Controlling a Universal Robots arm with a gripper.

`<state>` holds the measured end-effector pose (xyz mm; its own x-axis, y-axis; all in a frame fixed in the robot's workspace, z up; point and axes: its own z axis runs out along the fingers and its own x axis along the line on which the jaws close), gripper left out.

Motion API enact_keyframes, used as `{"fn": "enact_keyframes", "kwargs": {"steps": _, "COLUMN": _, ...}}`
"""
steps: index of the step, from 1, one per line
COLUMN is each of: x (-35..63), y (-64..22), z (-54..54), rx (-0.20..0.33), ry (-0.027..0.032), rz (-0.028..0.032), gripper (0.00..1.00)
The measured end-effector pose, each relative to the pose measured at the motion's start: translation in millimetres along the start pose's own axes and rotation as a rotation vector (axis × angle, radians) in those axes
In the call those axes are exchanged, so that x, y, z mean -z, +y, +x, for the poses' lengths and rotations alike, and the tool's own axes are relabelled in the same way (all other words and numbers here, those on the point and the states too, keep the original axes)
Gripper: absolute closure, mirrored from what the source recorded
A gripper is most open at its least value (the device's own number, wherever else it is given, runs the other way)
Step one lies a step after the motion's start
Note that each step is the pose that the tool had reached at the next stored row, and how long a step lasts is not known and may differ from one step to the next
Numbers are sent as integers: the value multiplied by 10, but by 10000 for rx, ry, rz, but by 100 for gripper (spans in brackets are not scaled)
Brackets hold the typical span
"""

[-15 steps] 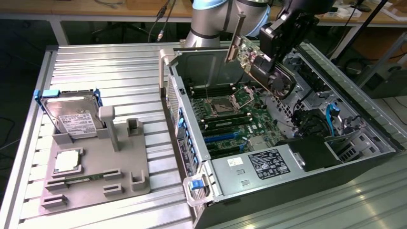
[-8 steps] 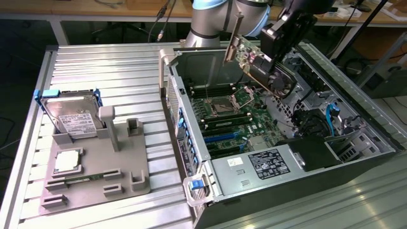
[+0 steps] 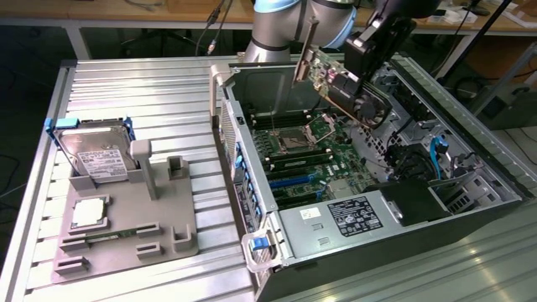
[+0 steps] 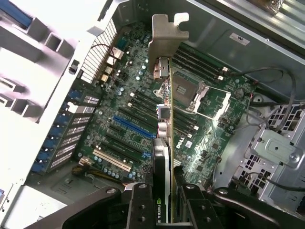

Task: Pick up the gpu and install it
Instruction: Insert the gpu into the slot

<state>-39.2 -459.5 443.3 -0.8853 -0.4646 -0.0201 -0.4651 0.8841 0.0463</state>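
On the worktop (image 3: 143, 82), an open computer case (image 3: 336, 245) lies on its side toward the exterior view's right edge, its motherboard (image 3: 327, 157) facing up. A grey holder (image 3: 134, 220) carrying a hard drive (image 3: 97, 157) sits near the opposite edge. The gpu (image 3: 336, 88) hangs tilted above the motherboard, clamped edgewise in the gripper (image 3: 365, 69).

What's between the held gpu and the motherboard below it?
Only air. In the exterior view the gpu, clamped in the gripper, hangs above the motherboard, no cable or part between.
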Motion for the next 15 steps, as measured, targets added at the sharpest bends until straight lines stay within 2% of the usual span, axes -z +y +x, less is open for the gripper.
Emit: {"fn": "enact_keyframes", "kwargs": {"steps": 15, "x": 0, "y": 4, "z": -2, "rx": 1230, "ry": 57, "rz": -25, "gripper": 73}}
